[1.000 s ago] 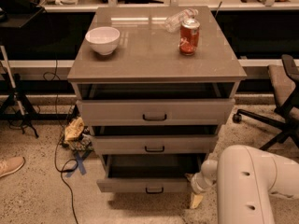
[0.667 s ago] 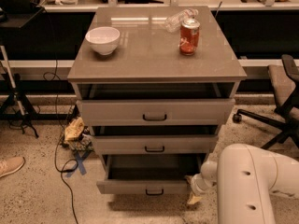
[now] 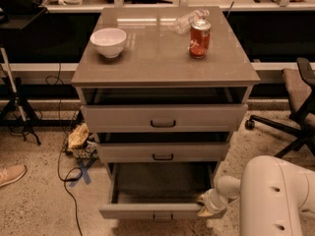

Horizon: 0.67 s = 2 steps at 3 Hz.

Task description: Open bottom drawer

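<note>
The bottom drawer (image 3: 147, 211) is the lowest of three grey-taupe drawers in the cabinet. It stands pulled far out, its inside showing empty, with its small black handle (image 3: 163, 216) at the front centre. My gripper (image 3: 207, 206) is at the right end of that drawer's front, at its top edge, at the end of my white arm (image 3: 273, 195). The middle drawer (image 3: 162, 152) and the top drawer (image 3: 165, 118) are each out a little.
On the cabinet top (image 3: 162, 53) stand a white bowl (image 3: 108, 42), a red can (image 3: 200, 38) and a clear plastic bottle (image 3: 189, 19). An office chair (image 3: 295, 107) is at the right. Cables and yellow clutter (image 3: 78, 139) lie on the floor at left, near a shoe (image 3: 11, 174).
The bottom drawer has slid further out toward me, and my gripper has moved with its front's right end.
</note>
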Each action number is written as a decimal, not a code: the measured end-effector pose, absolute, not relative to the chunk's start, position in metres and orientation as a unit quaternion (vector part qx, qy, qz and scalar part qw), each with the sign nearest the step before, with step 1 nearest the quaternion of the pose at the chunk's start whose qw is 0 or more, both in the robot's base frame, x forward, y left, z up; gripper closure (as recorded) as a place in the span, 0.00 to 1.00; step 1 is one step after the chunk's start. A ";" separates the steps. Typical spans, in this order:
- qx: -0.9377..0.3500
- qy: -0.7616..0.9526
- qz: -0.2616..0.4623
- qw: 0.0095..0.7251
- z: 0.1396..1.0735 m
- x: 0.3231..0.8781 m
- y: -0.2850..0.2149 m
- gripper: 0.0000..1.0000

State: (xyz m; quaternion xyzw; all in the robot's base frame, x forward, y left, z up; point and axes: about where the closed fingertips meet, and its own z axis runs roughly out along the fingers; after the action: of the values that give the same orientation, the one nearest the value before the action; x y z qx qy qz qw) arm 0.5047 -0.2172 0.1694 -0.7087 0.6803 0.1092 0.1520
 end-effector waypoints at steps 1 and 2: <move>-0.709 0.680 0.109 0.152 0.169 0.505 -0.217 1.00; -0.709 0.680 0.109 0.152 0.169 0.505 -0.217 1.00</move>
State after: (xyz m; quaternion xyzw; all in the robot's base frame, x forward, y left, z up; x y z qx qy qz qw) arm 0.5045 -0.2172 0.1693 -0.7086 0.6803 0.1093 0.1519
